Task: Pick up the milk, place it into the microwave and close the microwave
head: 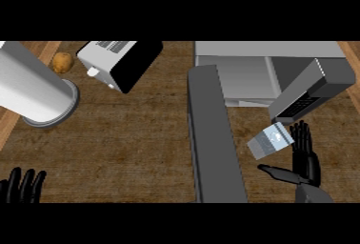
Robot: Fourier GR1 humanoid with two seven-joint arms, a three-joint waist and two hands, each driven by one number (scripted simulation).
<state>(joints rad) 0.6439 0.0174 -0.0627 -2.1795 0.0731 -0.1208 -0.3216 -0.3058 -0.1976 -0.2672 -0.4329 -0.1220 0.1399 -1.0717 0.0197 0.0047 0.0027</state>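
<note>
The microwave (pixel 267 76) stands at the far right of the wooden counter (pixel 134 152), its cavity facing the near side. Its door (pixel 215 138) is swung wide open and runs as a long grey slab from the oven's left corner toward the near edge. The light grey floor of the cavity shows bare where it can be seen; the darker control panel with its keypad juts out at the oven's right side and hides part of the opening.

The milk (pixel 271 141), a small carton with a grey and white printed face, lies tilted just in front of the microwave, right of the open door and outside the cavity. The right hand (pixel 304 157) is just beside it: the straight fingers point away from the robot along the carton's right edge, and the thumb sticks out to the left below the carton. The hand is spread open and nothing is curled round the carton; whether the fingers touch it cannot be told.

The left hand (pixel 21 187) rests at the near left edge, fingers straight and up, holding nothing.

On the far left a large white cylinder (pixel 35 88) with a grey rim leans across the counter. Beside it at the far edge lies a potato (pixel 62 62). Right of the potato stands a white toaster (pixel 116 62) with a black side.
</note>
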